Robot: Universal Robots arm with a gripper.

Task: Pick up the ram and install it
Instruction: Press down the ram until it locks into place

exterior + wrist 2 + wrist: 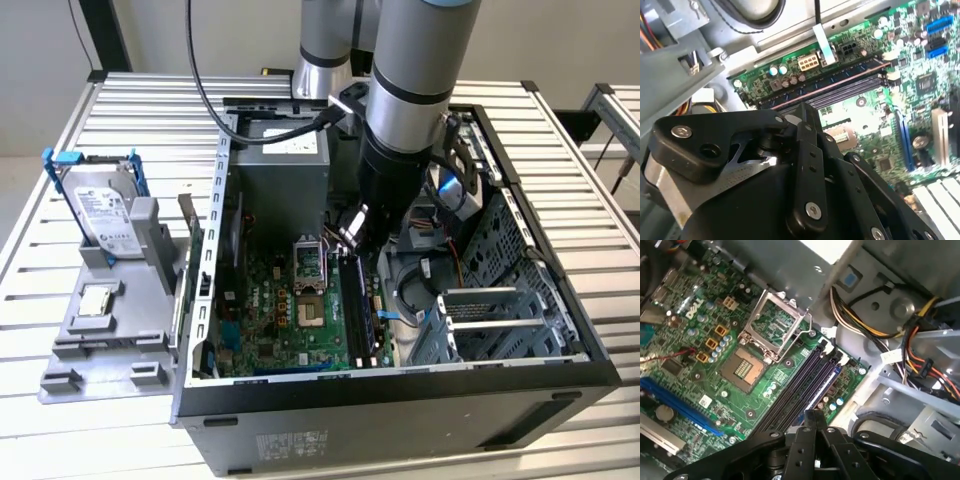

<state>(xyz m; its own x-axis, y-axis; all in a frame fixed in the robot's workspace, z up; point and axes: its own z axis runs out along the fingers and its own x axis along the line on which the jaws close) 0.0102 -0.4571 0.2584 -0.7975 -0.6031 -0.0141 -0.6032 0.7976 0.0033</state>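
Ram [822, 390] reads to us as the thin blue strip lying in one of the black slots [792, 390], along the edge of the motherboard [790, 357] that faces the drive cage and cable bundle. In the exterior view it's the blue line [372, 312] at the board's edge on that view's right.

Gripper [812, 415] is narrow, fingers drawn together with no gap we can see. It sits right over the slot end nearest the power supply corner of the case [400, 400]. We can't tell if the tips pinch the stick's top edge or just bear on it.

Our take on doing this step well:
- keep the tool square to the slot line, since any yaw will walk the stick out of the guides
- push straight down into the board, no side load
- load one end, then the other, as one point rarely seats both
- don't trust position alone. We can't make out the latches, so seating needs its own check
- mind the loose cables beside the slots

Count:
- ram: 1
- slots: looks like 4, side by side
- processor socket [745, 367]: 1, frame flipped open
- hard drive [105, 210]: 1, upright in its blue-handled bracket on the grey tray [110, 345], outside the case on the exterior view's left
- gripper: 1
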